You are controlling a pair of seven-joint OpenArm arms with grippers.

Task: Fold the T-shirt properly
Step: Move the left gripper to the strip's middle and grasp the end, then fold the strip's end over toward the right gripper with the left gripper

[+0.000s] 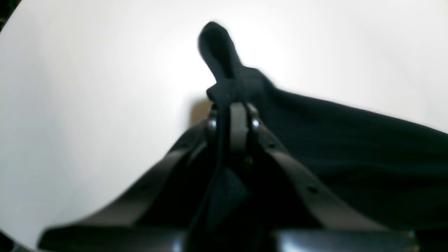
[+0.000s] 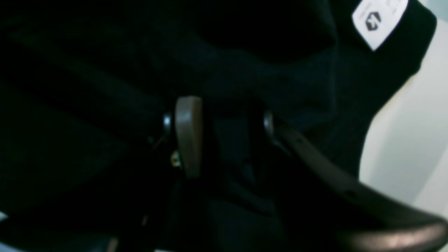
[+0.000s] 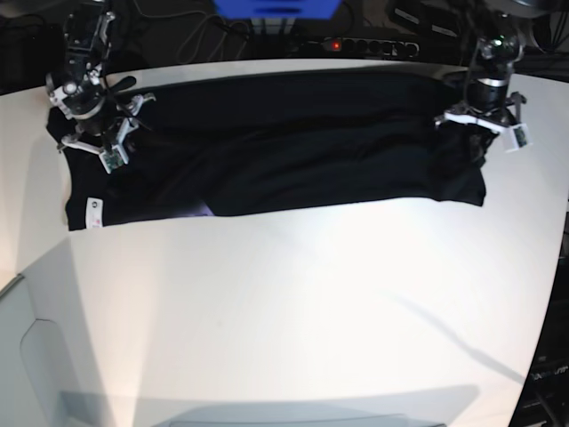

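1. Base view: a white table (image 3: 293, 311) fills most of the scene, with a power strip (image 3: 360, 44) and cables along its far edge and a blue box (image 3: 276, 7) behind them; what the box holds cannot be seen.
2. Base view: the T-shirt (image 3: 293, 151) lies across the far part of the table as a long black band, partly folded, and a small white label (image 3: 90, 210) shows at its near corner on the view's left, with a sliver of purple print (image 3: 197, 212) just beside the lower hem.
3. Base view: the left gripper (image 3: 476, 142) sits at the shirt's end on the view's right, and the right gripper (image 3: 108, 142) sits on the cloth at the opposite end; this view is too distant to show how either one's jaws stand.
4. Left wrist view: against bare white tabletop, the left gripper (image 1: 233, 105) has its fingers pressed together on a bunched corner of the T-shirt (image 1: 350, 147), and a tuft of cloth pokes up beyond the tips.
5. Right wrist view: black cloth of the T-shirt (image 2: 105, 70) fills nearly the whole frame, with the white label (image 2: 379, 19) and its dark logo at upper right, a detail seen only as a speck from the base.
6. Right wrist view: the right gripper (image 2: 224, 122) has its fingers spread apart with dark fabric between and around them; whether they grip it cannot be told.
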